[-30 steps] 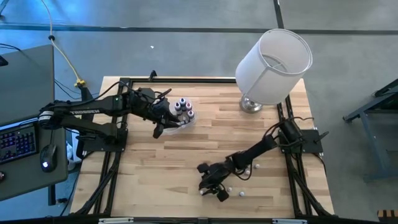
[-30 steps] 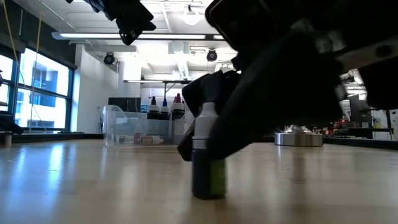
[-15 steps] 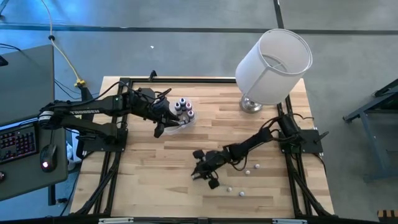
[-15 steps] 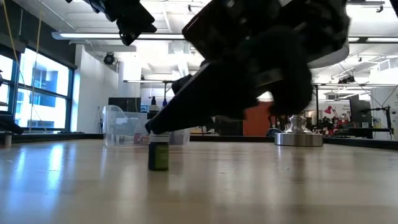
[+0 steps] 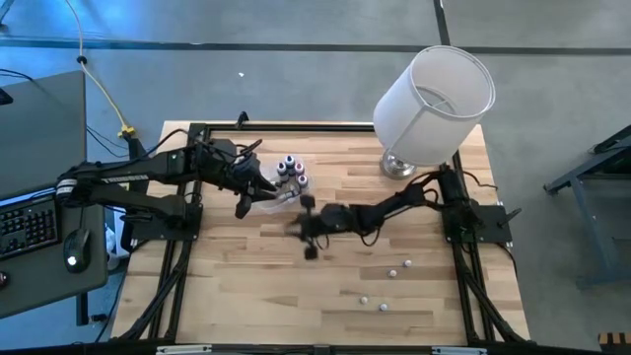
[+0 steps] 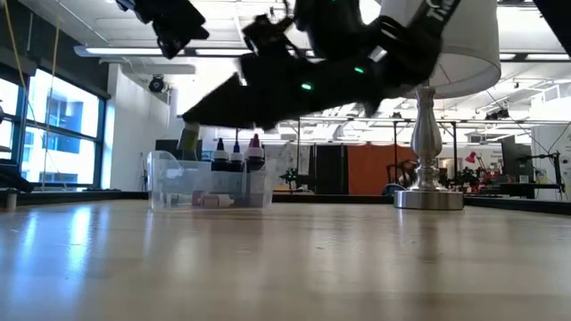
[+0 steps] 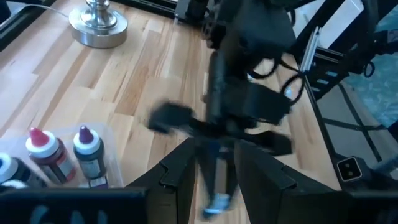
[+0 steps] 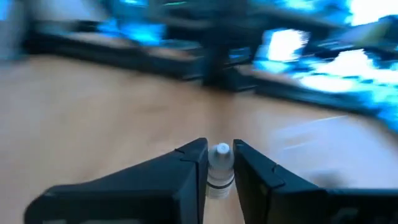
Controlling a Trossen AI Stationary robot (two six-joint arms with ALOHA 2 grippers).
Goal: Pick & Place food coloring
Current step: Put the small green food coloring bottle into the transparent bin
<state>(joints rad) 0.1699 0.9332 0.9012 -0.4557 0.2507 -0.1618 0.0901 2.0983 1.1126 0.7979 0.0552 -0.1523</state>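
My right claw pinches a white-capped bottle, carried near the tub just ahead. Risk: my narrow-set left claw hangs there; arms could clash, bottle slips.

my right arm stretches across the upper part of the scene, dark and blurred, raised clear of the wooden table. its tip reaches toward a clear plastic tub standing on the far side of the table. at that tip a small greenish bottle shows just above the tub's rim. three little bottles with pointed tops, two dark and one reddish, stand upright in the tub. part of my left arm hangs higher up, above the tub. a lamp with a silver base stands farther along the table.
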